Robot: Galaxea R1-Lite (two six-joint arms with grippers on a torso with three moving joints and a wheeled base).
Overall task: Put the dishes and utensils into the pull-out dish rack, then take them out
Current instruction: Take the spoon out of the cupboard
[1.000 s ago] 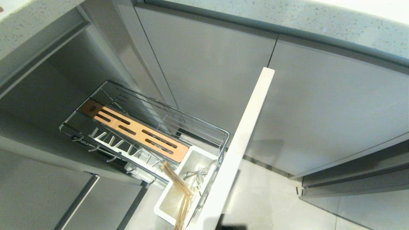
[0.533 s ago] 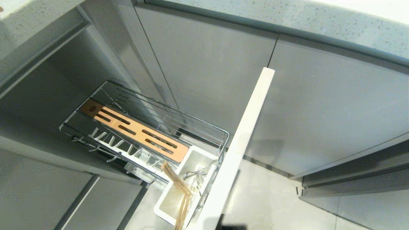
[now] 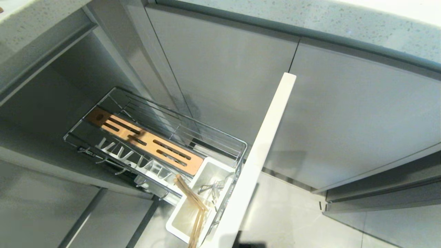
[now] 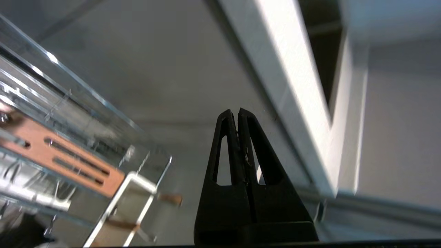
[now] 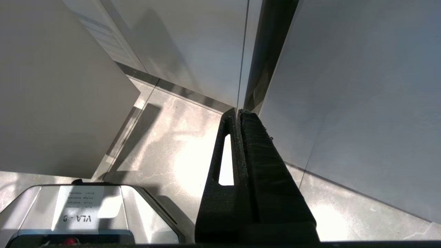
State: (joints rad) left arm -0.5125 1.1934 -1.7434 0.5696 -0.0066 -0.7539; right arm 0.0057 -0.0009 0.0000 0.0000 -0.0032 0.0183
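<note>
Pull-out dish rack (image 3: 155, 137) extended, lower left of head view. Chopsticks (image 3: 193, 206) upright in white utensil tub (image 3: 179, 220). Left gripper (image 4: 237, 113) fingers pressed together, empty. Right gripper (image 5: 238, 112) likewise closed, empty, above floor (image 5: 172, 155).

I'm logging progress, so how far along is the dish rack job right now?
Done: the pull-out dish rack is open and the chopsticks stand in its white utensil tub, with metal cutlery beside them. In hand: nothing; the left gripper is shut and empty near the rack, the right gripper shut over the floor. Left: the plate prongs hold no dishes.
</note>
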